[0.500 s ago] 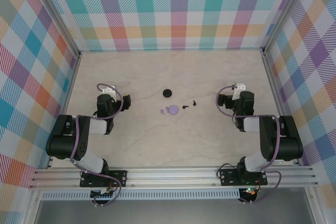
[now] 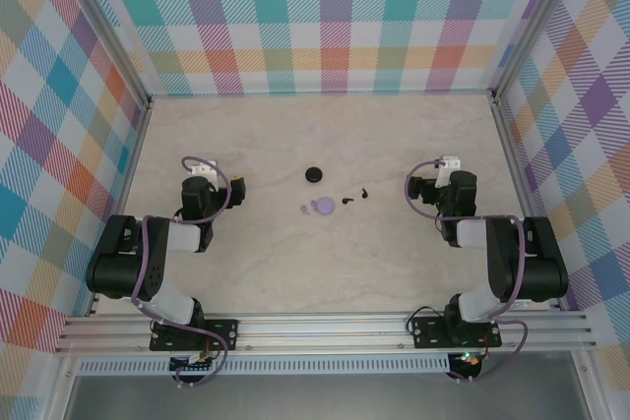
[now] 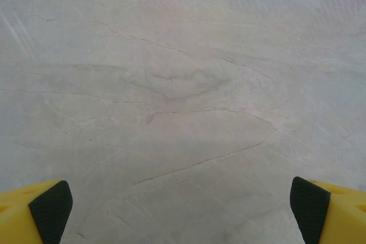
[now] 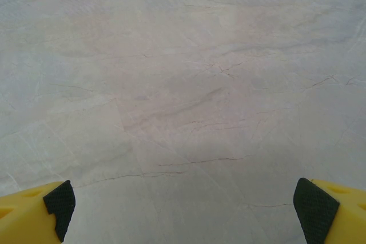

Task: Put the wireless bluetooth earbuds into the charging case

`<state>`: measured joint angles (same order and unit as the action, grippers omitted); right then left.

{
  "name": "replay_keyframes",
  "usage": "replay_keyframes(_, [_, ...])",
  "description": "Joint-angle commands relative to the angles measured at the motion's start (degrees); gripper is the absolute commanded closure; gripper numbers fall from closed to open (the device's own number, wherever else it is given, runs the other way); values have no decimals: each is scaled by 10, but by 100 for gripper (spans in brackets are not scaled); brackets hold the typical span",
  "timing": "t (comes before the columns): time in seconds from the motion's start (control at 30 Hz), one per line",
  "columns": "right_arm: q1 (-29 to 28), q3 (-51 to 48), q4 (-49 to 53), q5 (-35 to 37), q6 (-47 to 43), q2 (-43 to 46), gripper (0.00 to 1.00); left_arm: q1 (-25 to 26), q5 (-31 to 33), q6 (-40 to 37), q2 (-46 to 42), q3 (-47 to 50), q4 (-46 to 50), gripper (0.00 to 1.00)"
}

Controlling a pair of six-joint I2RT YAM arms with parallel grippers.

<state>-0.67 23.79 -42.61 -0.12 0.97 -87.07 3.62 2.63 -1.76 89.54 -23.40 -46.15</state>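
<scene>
Now, small round lavender plastic charging case sits mid pale marble-look counter w/ two tiny black curved earbuds just right of it, apart; left fingers & right fingers spread wide, holding nothing.

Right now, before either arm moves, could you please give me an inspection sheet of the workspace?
Surface: marbled beige table, faint veins, no spills seen.
Job's things: lavender charging case near the centre, lid state too small to tell; black earbuds on the table to its right, one close by, the other a little farther, both outside the case.
Clutter: round black disc behind the case.
Grippers: left gripper and right gripper both open, holding nothing, over bare table.
Cables: purple cables looped along both arms, away from the parts.
Surroundings: plaid walls; aluminium rail at the near edge.
</scene>
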Motion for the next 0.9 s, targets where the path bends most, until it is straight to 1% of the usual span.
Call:
replay_keyframes(0.0, [5, 9, -15, -12, -4, -1, 0, -2, 7, -2, 2, -9, 4, 0])
replay_keyframes(0.3, [5, 8, -16, -12, -3, -1, 0, -1, 12, 0, -3, -9, 7, 0])
replay_keyframes(0.43, [5, 10, -17, -10, -3, 1, 0, -3, 66, 25, -40, -17, 49, 0])
replay_keyframes(0.47, [5, 24, 24, -5, 0, 17, 0, -2, 73, 28, -51, -26, 74, 0])
replay_keyframes(0.53, [5, 82, 163, 14, 12, 53, 0, -2, 70, 33, -84, -51, 146, 0])
replay_keyframes(0.57, [5, 113, 224, 22, 22, 64, 0, -3, 71, 45, -105, -69, 202, 0])
replay_keyframes(0.63, [5, 161, 307, 15, 46, 78, 0, -2, 69, 87, -137, -103, 291, 0])
replay_keyframes(0.7, [5, 213, 386, -1, 85, 77, 0, -2, 38, 134, -158, -131, 358, 0])
replay_keyframes(0.77, [5, 265, 454, -42, 112, 59, 0, -1, -3, 178, -166, -152, 403, 0])
replay_keyframes(0.8, [5, 288, 479, -78, 120, 45, 0, 2, -32, 198, -167, -160, 420, 0])
replay_keyframes(0.87, [-2, 318, 497, -145, 124, 21, 0, 14, -74, 231, -166, -175, 446, 0])
